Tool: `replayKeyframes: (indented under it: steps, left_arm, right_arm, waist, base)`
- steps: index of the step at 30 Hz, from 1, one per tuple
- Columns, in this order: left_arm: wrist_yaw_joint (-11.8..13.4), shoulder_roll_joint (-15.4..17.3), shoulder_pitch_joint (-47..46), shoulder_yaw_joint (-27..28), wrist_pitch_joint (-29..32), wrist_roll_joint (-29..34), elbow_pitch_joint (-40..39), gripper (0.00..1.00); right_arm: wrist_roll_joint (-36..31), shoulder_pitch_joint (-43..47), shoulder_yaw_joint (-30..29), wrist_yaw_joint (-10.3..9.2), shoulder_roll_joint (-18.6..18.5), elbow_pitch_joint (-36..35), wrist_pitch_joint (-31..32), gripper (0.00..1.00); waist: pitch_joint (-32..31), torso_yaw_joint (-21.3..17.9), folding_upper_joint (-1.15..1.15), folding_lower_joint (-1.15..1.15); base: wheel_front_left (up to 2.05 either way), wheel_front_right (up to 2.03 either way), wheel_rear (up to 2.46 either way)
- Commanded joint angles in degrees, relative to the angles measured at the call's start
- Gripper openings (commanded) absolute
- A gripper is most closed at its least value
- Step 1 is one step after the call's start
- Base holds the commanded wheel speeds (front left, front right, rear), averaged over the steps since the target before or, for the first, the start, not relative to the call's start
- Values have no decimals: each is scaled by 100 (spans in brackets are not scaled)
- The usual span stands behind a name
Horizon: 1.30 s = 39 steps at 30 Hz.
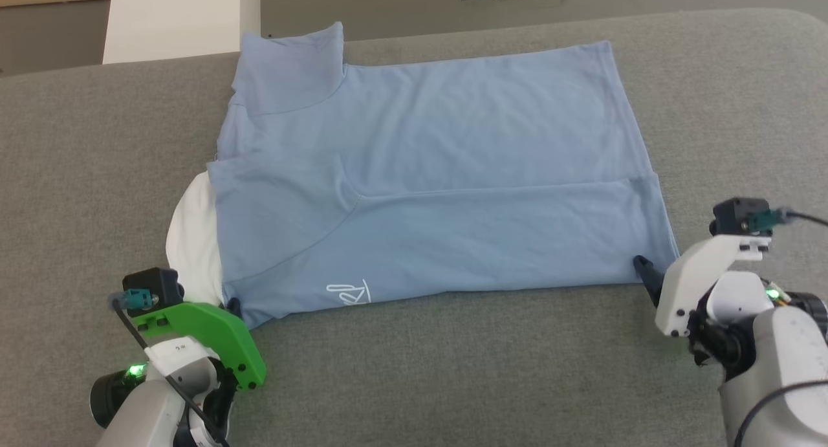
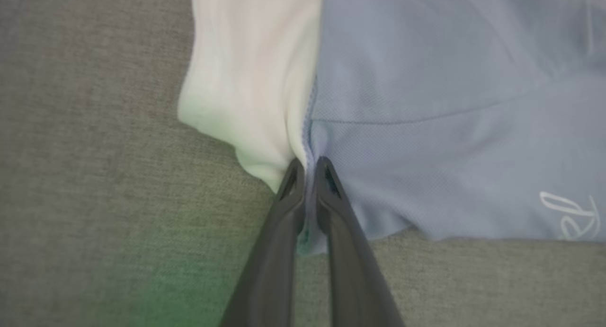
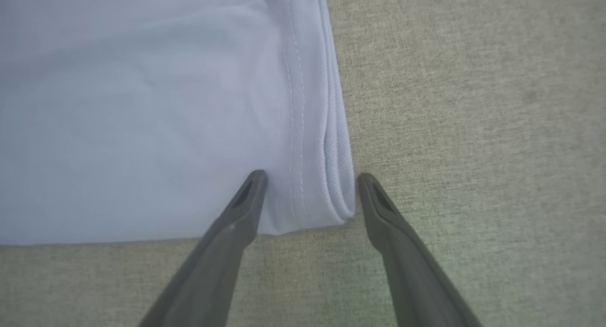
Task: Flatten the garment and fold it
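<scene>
Grey fabric surface (image 1: 453, 382) below, and the light blue T-shirt (image 1: 440, 175) lies folded, stretching from one gripper to the other. The left gripper (image 2: 310, 168) is pinched tight on the seam beside the white neck panel (image 2: 251, 81). The right gripper (image 3: 310, 180) is spread wide, straddling the hem corner. The printed mark (image 1: 349, 293) sits just right of the left fingertips.

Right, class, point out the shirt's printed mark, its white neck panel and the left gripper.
printed mark (image 1: 349, 293): head view, middle of the white script on the garment (image 1: 453, 143).
white neck panel (image 1: 191, 240): head view, middle of its exposed part.
left gripper (image 2: 310, 165): left wrist view, between its closed fingertips.
</scene>
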Motion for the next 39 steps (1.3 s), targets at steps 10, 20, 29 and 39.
replayKeyframes:
  steps: [10,20,29,39]
  left_arm:
    - [-87,-33,-69,-101,-539,289,73,0]
    - [345,336,693,53,-912,633,-752,0]
    - [818,594,1898,-64,-305,599,-1824,0]
    - [512,554,1899,-465,-8,491,-1282,0]
  right_arm:
    - [-228,89,-176,-9,85,-1068,914,0]
    - [234,1138,-62,-9,104,-2068,-470,0]
    - [501,2376,-361,-9,107,-2753,27,0]
    - [536,2611,-388,-9,108,-1861,32,0]
  waist:
    - [-15,157,0,0]
    - [-465,157,0,0]
    - [-550,202,0,0]
    - [-404,214,0,0]
  base:
    - [0,0,0]
    - [0,0,0]
    - [0,0,0]
    - [0,0,0]
